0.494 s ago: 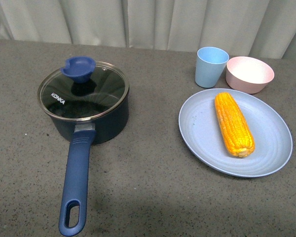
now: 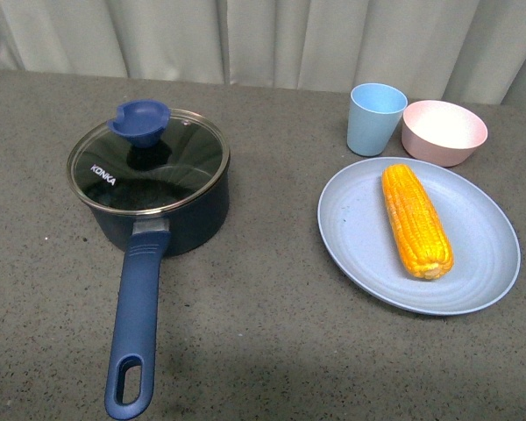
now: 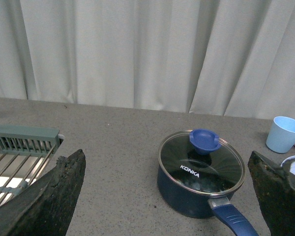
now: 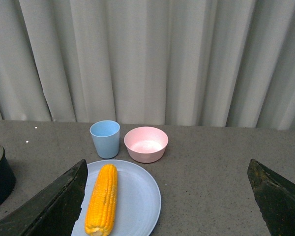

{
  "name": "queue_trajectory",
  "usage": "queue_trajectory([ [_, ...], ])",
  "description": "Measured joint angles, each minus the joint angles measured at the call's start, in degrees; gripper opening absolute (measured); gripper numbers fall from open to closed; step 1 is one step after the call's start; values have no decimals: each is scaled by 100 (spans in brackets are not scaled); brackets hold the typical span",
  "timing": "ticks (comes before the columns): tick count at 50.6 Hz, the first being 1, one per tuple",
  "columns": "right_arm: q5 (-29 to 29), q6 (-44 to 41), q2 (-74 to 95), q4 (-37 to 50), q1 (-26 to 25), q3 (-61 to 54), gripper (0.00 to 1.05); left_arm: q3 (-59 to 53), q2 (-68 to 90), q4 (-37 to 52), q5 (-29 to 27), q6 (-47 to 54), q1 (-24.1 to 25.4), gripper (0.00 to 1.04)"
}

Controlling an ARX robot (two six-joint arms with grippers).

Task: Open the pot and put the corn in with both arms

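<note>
Left fingers [image 3: 44, 196] are held spread wide, the pot [image 3: 187, 194], lid [image 3: 206, 164] on, seen between them; right fingers [image 4: 46, 206] are likewise spread, the corn [image 4: 102, 199] seen between them on a plate [image 4: 137, 196].

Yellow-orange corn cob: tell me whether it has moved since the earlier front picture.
No. The yellow-orange corn cob keeps its place and angle on the round blue plate.

Dark navy round pot [image 2: 195, 226] w/ glossy glass lid [image 2: 153, 175], metal rim; matt pale-blue plastic plate [image 2: 359, 237]; bumpy yellow-orange corn cob [image 2: 415, 219]; speckled grey matt desk [image 2: 272, 351].
</note>
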Motion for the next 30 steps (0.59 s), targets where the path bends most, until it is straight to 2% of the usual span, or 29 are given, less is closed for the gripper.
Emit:
queue_trajectory([
  [30,0,0,0,0,0,0,95,0,0,0,0,0,0,98],
])
